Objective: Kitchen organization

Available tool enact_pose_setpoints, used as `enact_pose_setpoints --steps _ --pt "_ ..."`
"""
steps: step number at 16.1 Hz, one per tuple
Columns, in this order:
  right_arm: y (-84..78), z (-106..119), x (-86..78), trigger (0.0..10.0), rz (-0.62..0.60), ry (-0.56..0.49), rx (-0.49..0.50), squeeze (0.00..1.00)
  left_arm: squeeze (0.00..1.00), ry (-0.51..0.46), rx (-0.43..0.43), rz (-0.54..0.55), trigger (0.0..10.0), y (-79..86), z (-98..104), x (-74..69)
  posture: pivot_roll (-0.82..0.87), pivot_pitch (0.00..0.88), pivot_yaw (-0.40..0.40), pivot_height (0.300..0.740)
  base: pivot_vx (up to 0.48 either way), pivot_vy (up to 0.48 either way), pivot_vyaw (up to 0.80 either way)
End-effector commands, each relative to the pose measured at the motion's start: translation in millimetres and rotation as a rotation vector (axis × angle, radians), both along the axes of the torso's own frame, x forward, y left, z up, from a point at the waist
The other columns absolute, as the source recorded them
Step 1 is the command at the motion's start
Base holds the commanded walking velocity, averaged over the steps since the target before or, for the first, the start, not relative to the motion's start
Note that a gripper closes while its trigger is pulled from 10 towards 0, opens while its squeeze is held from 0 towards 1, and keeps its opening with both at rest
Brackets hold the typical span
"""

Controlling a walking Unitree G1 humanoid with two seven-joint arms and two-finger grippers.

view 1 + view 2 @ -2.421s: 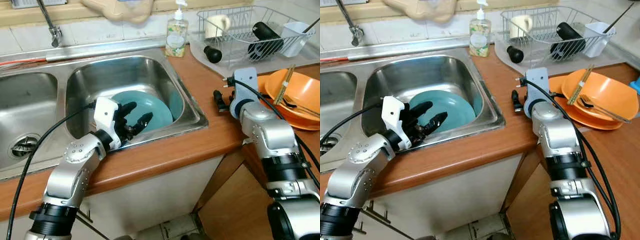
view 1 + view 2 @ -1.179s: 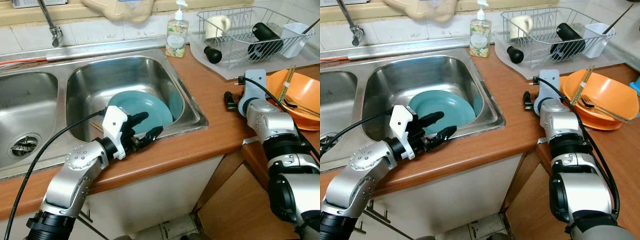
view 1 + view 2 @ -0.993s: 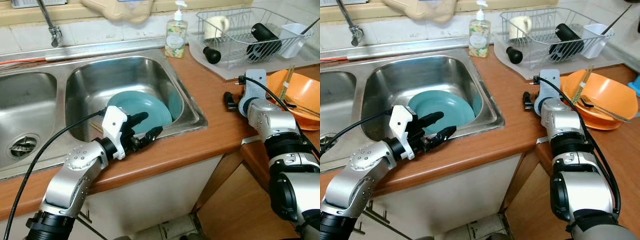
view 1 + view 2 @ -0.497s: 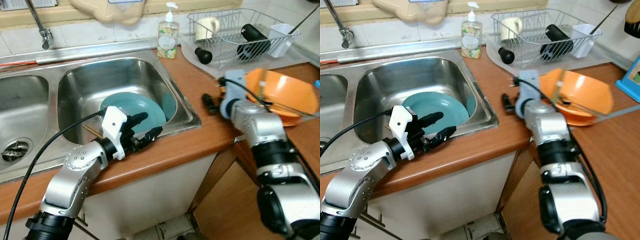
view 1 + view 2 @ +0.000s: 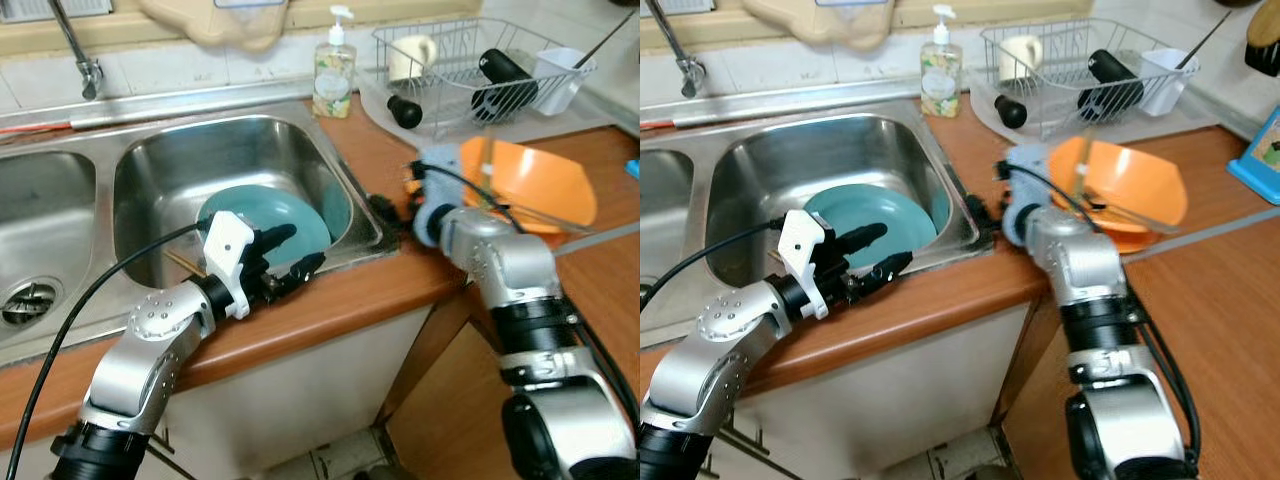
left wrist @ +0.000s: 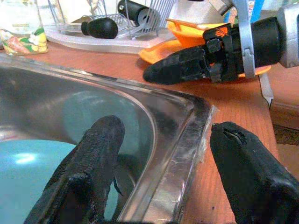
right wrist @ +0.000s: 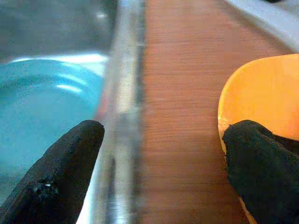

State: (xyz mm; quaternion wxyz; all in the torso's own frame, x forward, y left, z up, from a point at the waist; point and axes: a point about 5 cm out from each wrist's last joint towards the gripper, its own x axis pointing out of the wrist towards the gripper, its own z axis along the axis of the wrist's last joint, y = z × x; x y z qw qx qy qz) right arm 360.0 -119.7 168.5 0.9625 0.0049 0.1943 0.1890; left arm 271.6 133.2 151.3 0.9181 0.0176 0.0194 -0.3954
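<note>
Inside steel sink (image 5: 150, 170), round teal plate (image 5: 262, 218), glossy, tilted against wall.

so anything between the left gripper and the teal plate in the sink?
Nothing solid shows in the gap. The left gripper, jaws open, hangs over the near rim of the stainless steel sink; the round teal plate leans just beyond it.

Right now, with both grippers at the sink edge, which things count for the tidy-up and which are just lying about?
Likely in play:
teal plate in the sink
orange bowl holding chopsticks
left gripper, open
right gripper, open

Just lying about:
soap bottle
dish rack with mug and black bottle
tap
</note>
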Motion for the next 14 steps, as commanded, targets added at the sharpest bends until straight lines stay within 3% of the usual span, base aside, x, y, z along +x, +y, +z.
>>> enact_pose_setpoints --steps 1,7,14 --pt "11.6 -8 -6.7 10.0 0.065 0.05 0.025 0.0 0.0 -0.039 0.005 -0.03 10.0 -1.8 8 -2.1 -0.1 0.0 -0.006 0.74 0.0 0.0 0.0" --pt "31.9 1 -18.8 10.0 0.201 0.026 0.05 0.0 0.0 -0.042 0.01 -0.019 10.0 -0.3 8 -1.5 -0.1 0.0 -0.009 0.74 0.0 0.0 0.0" --pt "29.5 26 -18.7 10.0 0.226 -0.079 0.095 0.0 0.0 -0.048 0.016 -0.019 10.0 -0.7 8 0.6 -0.1 0.0 -0.001 0.74 0.0 0.0 0.0"
